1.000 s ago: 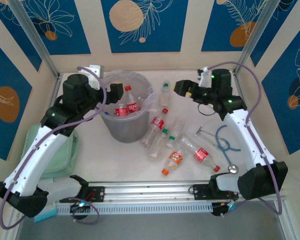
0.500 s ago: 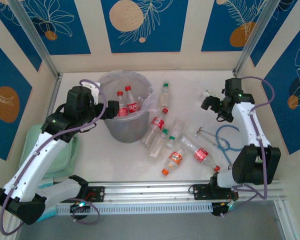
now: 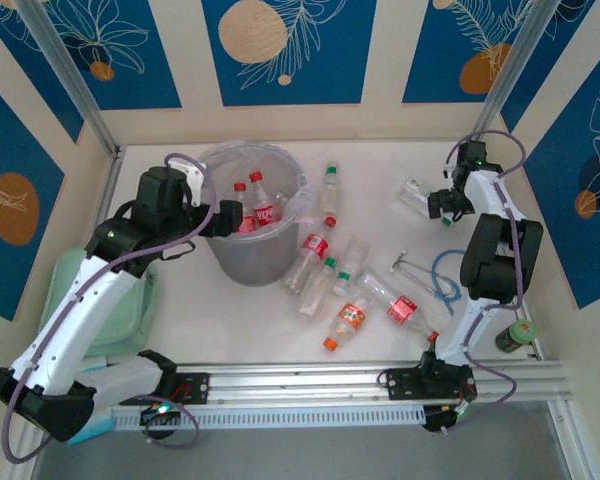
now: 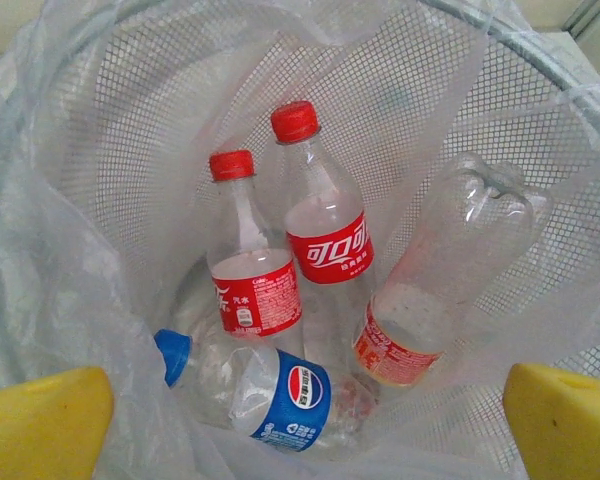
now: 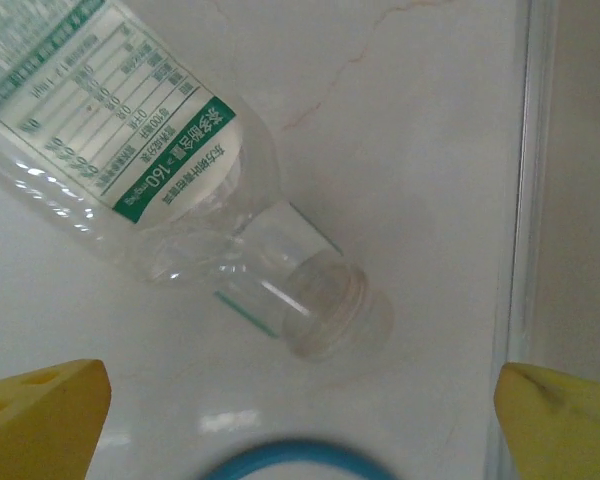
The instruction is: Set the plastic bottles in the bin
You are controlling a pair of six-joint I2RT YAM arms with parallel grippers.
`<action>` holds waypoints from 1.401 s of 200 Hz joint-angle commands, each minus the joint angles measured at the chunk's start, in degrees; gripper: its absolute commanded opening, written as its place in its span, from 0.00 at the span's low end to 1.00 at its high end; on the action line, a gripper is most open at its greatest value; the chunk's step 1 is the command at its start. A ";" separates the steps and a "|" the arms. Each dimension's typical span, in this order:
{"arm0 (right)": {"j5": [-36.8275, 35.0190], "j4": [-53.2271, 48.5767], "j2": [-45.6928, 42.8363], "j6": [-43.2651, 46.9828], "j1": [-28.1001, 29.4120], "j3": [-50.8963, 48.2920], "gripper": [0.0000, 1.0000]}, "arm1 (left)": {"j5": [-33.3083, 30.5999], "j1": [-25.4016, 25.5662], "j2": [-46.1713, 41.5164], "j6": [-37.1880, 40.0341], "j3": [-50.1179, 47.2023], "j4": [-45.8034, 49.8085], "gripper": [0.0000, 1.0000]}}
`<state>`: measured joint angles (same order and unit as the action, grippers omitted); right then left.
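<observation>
Bottle [image 5: 150, 170] with green-white label lies under the spread, empty right hand [image 5: 300, 415]; likely next: lower and pinch it. Left hand [image 4: 305, 420] hangs spread over the bin [image 4: 430, 90].

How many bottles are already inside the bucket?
4. In the bin: two red-capped bottles stand together; a blue-capped bottle lies at the bottom; an upside-down bottle leans on the right. Others may be hidden.

One bin [image 3: 250, 262] holds four bottles [image 4: 325, 240]: two with red caps, one with a blue cap, one whose cap is hidden. Seven more bottles lie on the table [image 3: 380, 165]: three green-capped, two red-capped, one orange-capped, one with a clear neck. There is one stethoscope [image 3: 435, 272] and one green tray [image 3: 135, 310].
</observation>
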<state>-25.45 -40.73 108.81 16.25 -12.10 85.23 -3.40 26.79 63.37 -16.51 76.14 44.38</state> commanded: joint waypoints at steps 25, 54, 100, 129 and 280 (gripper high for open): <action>1.37 6.79 4.59 13.32 -1.35 0.77 0.99 | 0.33 -0.77 2.23 2.63 7.39 4.42 0.99; 3.17 6.45 8.78 13.49 -1.56 3.02 0.96 | 1.88 -0.77 4.45 1.65 12.11 4.95 0.99; 4.52 7.44 13.84 12.67 -2.91 5.59 0.90 | 2.78 -0.85 3.60 -0.97 12.55 3.23 0.99; 7.48 6.94 12.34 10.24 -3.00 4.16 0.81 | 2.82 -0.81 3.33 -2.42 12.50 2.23 0.99; 8.50 1.85 3.06 1.55 -1.92 2.78 0.29 | 1.16 -0.95 1.23 -1.59 9.84 0.38 0.99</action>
<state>-17.98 -36.42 113.10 20.36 -14.61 87.09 -1.54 26.46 66.67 -19.00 86.26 45.34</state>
